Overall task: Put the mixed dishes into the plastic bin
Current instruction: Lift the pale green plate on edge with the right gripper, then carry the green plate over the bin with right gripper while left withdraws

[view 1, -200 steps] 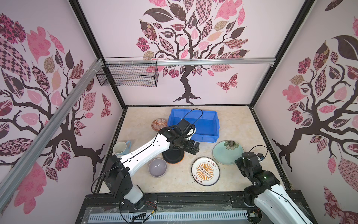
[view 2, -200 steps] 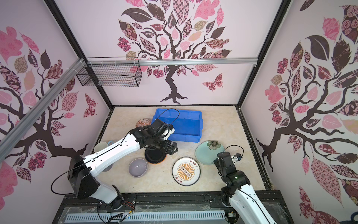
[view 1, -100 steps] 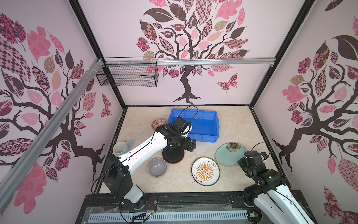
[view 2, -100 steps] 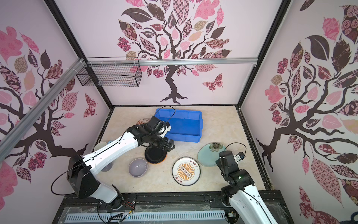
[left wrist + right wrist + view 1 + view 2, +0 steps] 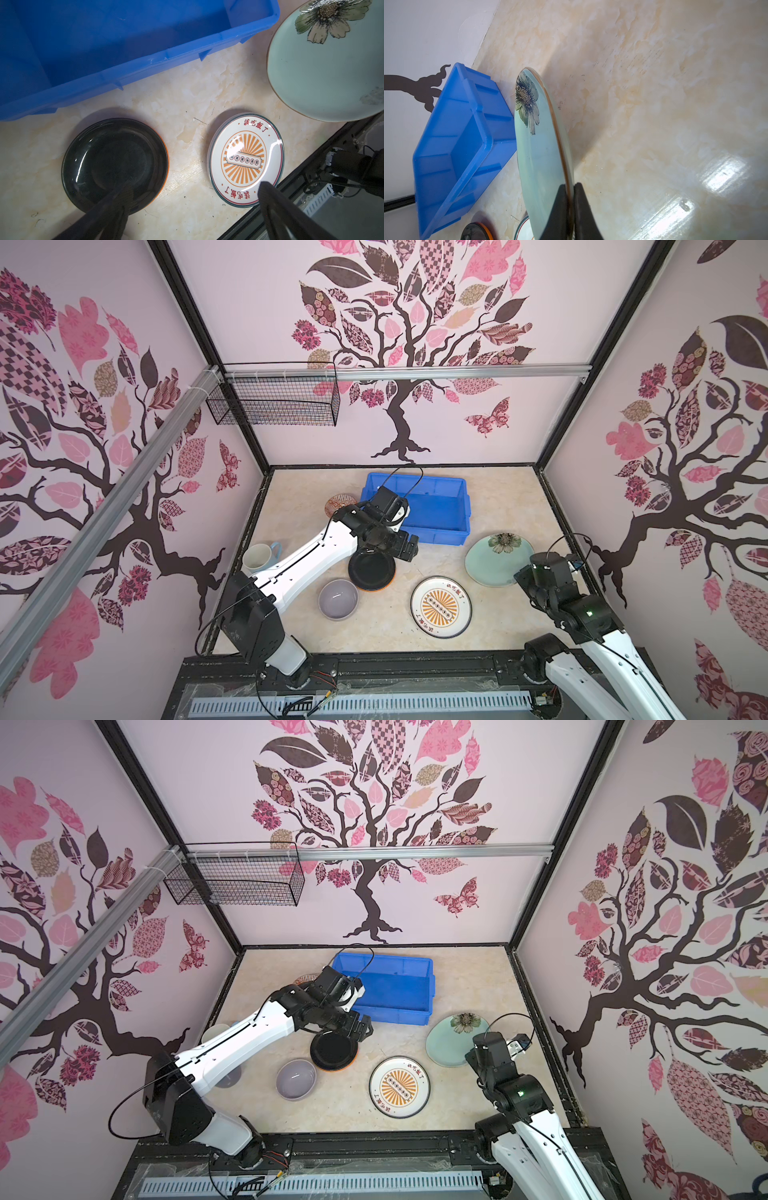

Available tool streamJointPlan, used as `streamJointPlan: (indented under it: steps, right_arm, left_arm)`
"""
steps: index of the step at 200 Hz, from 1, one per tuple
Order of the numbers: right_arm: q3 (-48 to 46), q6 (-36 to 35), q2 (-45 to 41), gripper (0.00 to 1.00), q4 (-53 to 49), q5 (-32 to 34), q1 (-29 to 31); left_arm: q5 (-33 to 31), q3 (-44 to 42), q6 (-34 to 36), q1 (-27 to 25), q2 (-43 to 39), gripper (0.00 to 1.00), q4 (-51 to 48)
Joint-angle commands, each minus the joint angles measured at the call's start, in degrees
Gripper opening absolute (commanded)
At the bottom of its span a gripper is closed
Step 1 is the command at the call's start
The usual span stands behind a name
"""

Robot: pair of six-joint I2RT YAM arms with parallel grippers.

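Marbled beige tabletop (image 5: 498,497), pink tree-patterned walls. We find that over the last second the right gripper (image 5: 570,199) has drawn the round pale green ceramic plate (image 5: 494,562) slightly towards its own side and, judging by the shadow beneath, raised it off the surface. Its jaws are clamped on the rim. We judge the lift begun and the carry outstanding.

We place the plate near the bright blue rectangular plastic bin (image 5: 440,536), not in it. It is glossy, thin-edged and brown-rimmed, with a dark flower at one edge.

We see the left gripper (image 5: 193,185) spread wide over the round black plate with orange underside (image 5: 114,166), holding nothing.
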Motion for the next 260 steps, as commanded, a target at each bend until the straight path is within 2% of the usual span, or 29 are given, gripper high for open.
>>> streamJointPlan:
  steps: [1,75,110,168,228,260]
  right_arm:
    - [6.2,-1.94,0.98,0.02,5.04,2.98,-0.25]
    - [16.66,-9.52,9.38,0.02,8.03,4.57,-0.25]
    - [20.31,-11.89,13.97,0.02,10.95,3.18,-0.2]
    - [23.27,-13.93,22.14,0.02,18.18,-0.93,-0.41]
    - [26.26,-14.9,31.55,0.02,26.87,-6.44,-0.84]
    - [27.39,-15.56,36.53,0.02,31.33,-9.64,-1.5]
  left_arm:
    - [-2.68,3.05,0.27,0.75,-1.14,0.99,-0.7]
    - [-3.15,4.57,0.05,2.85,-0.69,0.99,-1.39]
    - [-0.18,5.9,-2.34,6.84,0.96,0.98,-1.68]
    - [-2.18,12.96,-3.32,10.74,5.79,0.98,-4.23]
    - [-3.31,14.95,-7.97,18.39,8.38,0.98,0.1]
    - [-4.4,15.77,-7.35,19.15,9.87,0.98,-0.63]
